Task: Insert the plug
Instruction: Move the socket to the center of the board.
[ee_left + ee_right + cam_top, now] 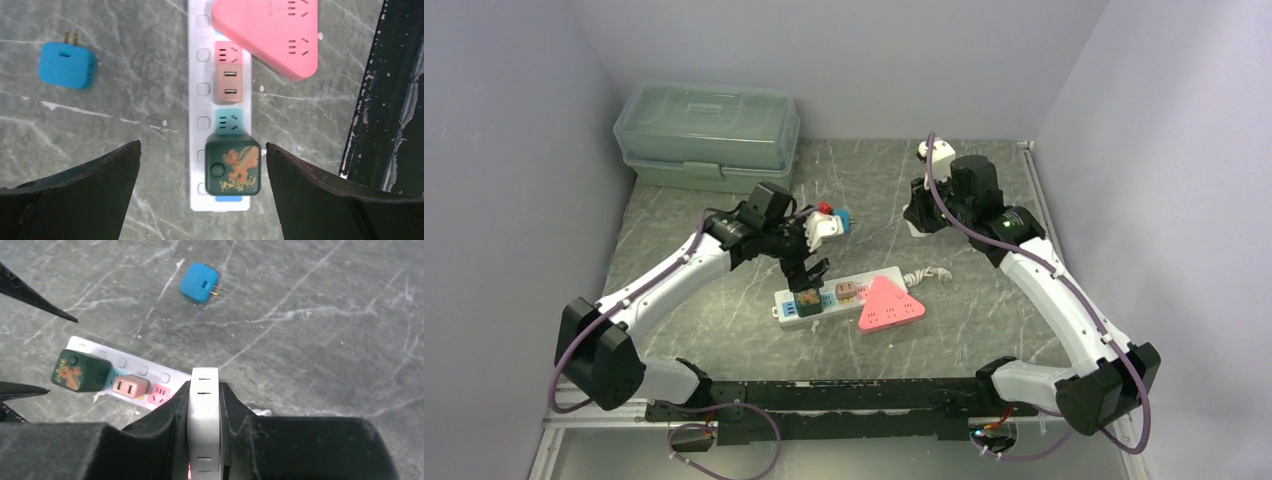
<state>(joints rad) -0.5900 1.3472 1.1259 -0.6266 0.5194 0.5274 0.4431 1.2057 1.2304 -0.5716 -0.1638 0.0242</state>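
A white power strip (786,309) lies mid-table; it also shows in the left wrist view (202,75). A dark green plug with an orange dragon (233,165) sits in a socket near its end, also seen from the top (807,300). My left gripper (202,146) is open, one jaw on each side of the green plug and apart from it, just above it (806,278). A blue two-pin plug (66,64) lies loose on the table (844,222). My right gripper (203,385) is shut on a flat white adapter (202,425), raised at the back right (919,215).
A brown USB adapter (228,84) sits in the strip. A pink triangular adapter (889,303) lies over its right end. A green lidded box (709,125) stands at the back left. The strip's white cord (929,275) curls behind. A black rail (824,395) runs along the near edge.
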